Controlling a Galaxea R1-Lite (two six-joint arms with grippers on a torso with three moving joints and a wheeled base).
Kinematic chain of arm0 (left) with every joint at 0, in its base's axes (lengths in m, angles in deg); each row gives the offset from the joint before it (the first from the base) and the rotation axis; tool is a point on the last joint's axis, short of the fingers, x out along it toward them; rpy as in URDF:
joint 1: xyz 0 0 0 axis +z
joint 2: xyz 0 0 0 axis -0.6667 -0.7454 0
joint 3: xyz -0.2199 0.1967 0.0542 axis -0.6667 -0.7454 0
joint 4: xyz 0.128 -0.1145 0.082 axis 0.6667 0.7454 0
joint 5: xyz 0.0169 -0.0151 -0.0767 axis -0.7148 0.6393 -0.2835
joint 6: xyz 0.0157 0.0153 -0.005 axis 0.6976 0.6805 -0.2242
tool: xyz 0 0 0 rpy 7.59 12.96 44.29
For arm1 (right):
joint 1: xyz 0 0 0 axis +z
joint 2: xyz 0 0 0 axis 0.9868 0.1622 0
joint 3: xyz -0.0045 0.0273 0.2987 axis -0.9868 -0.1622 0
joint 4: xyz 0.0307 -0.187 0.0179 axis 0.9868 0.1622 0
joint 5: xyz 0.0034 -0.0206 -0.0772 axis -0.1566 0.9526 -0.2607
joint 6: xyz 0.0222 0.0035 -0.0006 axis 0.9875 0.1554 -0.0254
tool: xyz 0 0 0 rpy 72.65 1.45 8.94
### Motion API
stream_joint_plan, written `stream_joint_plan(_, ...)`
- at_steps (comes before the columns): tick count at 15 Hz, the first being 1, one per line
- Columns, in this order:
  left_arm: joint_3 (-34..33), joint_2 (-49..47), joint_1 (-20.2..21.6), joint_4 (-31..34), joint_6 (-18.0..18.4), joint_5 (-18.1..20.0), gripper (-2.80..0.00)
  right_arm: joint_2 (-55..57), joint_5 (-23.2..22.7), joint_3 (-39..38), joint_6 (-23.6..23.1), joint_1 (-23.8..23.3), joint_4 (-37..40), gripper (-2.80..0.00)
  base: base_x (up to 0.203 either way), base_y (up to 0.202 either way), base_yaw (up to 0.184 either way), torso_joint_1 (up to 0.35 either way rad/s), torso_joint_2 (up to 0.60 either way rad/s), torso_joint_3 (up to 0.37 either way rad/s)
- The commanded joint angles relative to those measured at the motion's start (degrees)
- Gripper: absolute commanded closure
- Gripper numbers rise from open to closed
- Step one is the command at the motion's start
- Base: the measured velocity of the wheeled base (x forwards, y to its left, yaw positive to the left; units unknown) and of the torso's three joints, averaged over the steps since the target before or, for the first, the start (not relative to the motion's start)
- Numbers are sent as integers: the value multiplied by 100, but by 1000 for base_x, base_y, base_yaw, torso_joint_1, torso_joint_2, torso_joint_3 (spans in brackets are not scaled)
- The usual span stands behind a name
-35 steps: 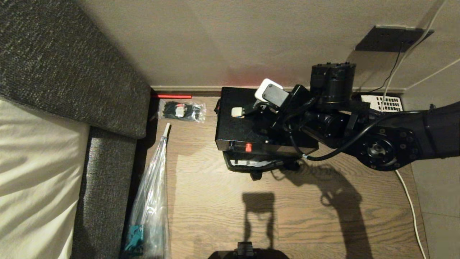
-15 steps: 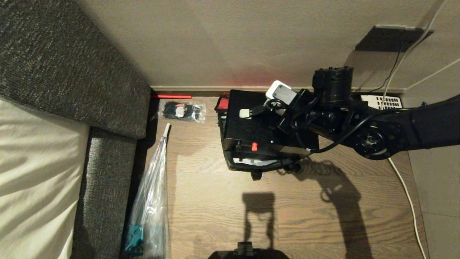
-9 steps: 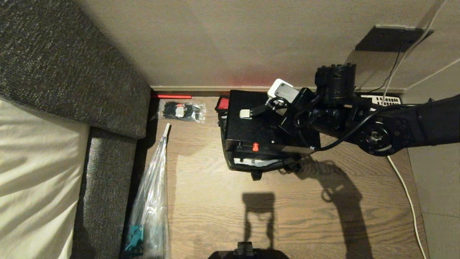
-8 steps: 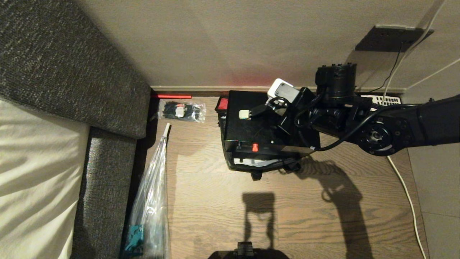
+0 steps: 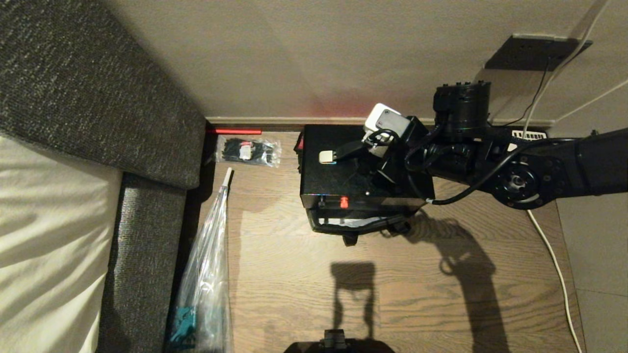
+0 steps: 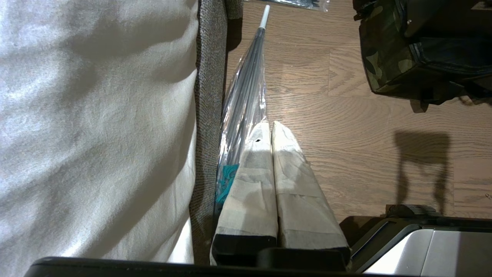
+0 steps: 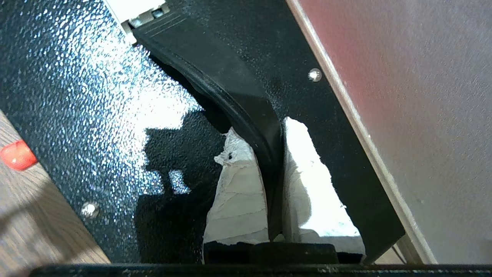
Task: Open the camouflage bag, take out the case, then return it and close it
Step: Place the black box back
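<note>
Speckled black case (image 5: 338,166) (red catch (image 5: 344,201) on its edge) sits above camouflage bag (image 6: 388,57).

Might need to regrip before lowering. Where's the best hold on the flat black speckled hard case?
Take the flat black speckled hard case by the black strap handle on its top face, from above. The handle arches clear of the flat lid, and the right end effector already pinches it there; the broad body looks too wide to span.
</note>
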Motion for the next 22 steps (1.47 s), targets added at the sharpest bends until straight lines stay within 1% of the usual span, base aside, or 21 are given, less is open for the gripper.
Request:
stream_joint_plan(1,-16,11,5,2,-2,-4,0,-54,-50,-12,-32,-69,-20,0,0,0,0,0,0,0)
stream_joint_plan(3,-17,11,5,2,-2,-4,0,-63,-88,36,-23,-109,-19,0,0,0,0,0,0,0)
stream_joint_plan(7,-9,11,5,2,-2,-4,0,-146,-410,10,-23,-322,66,0,0,0,0,0,0,0)
stream_joint_plan(10,-10,11,5,2,-2,-4,0,-160,-420,44,-23,-398,121,0,0,0,0,0,0,0)
stream_joint_plan(13,-15,11,5,2,-2,-4,0,-186,-594,-26,-14,-530,197,0,0,0,0,0,0,0)
stream_joint_plan(18,-9,11,1,2,-2,-4,0,-169,-630,-26,-5,-530,375,0,0,0,0,0,0,0)
stream_joint_plan(22,-17,11,5,2,-2,-4,0,-66,-683,-17,-5,-530,375,0,0,0,0,0,0,0)
